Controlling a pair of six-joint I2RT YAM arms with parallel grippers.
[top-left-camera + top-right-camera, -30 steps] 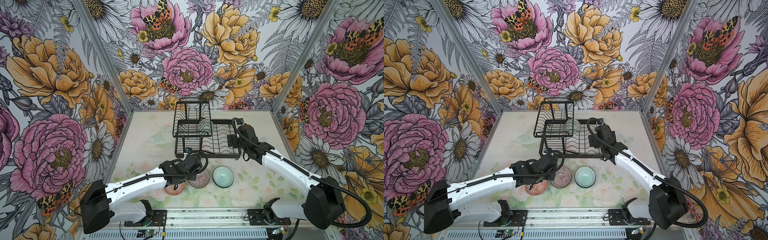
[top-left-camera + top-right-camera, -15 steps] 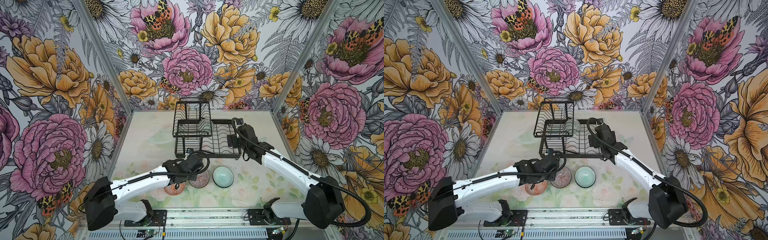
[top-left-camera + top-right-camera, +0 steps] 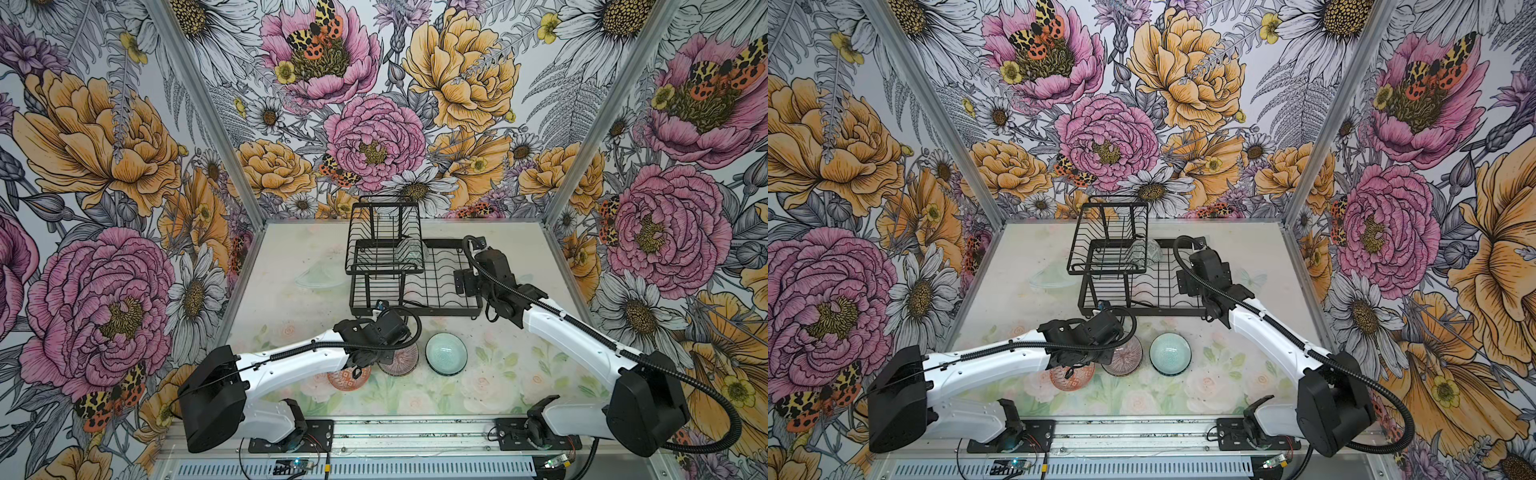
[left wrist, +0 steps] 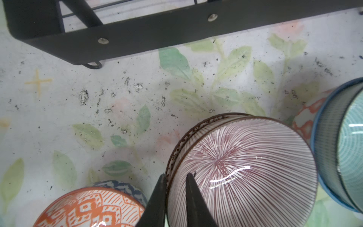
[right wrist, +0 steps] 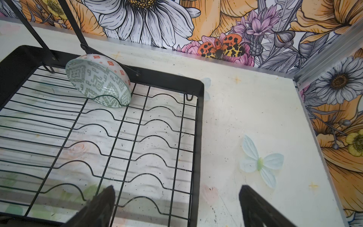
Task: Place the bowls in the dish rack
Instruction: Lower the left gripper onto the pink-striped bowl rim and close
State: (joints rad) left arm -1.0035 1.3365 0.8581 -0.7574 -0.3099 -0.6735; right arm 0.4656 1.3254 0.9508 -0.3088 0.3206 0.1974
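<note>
One grip: left pincer [image 4: 175, 176] narrowed astride the rim of the pink ribbed bowl [image 4: 245, 173]; whether it truly clenches, cannot tell.
Neighbours: orange bowl [image 4: 88, 208] just left, teal bowl [image 4: 349, 147] just right, on the table [image 4: 59, 118].
Other arm: right pincer [image 5: 176, 206] spread wide, holding nothing, over the right edge of the dish rack [image 5: 196, 118].
Racked: grey-green bowl [image 5: 98, 82] leaning at the far end.

The left arm [image 3: 299, 365] reaches toward two o'clock, left tool [image 4: 176, 175] pinching the pink bowl [image 4: 245, 173] rim. The right arm [image 3: 573, 336] reaches toward ten o'clock, right tool [image 5: 176, 188] spread wide.

No text, label or number is readable.
</note>
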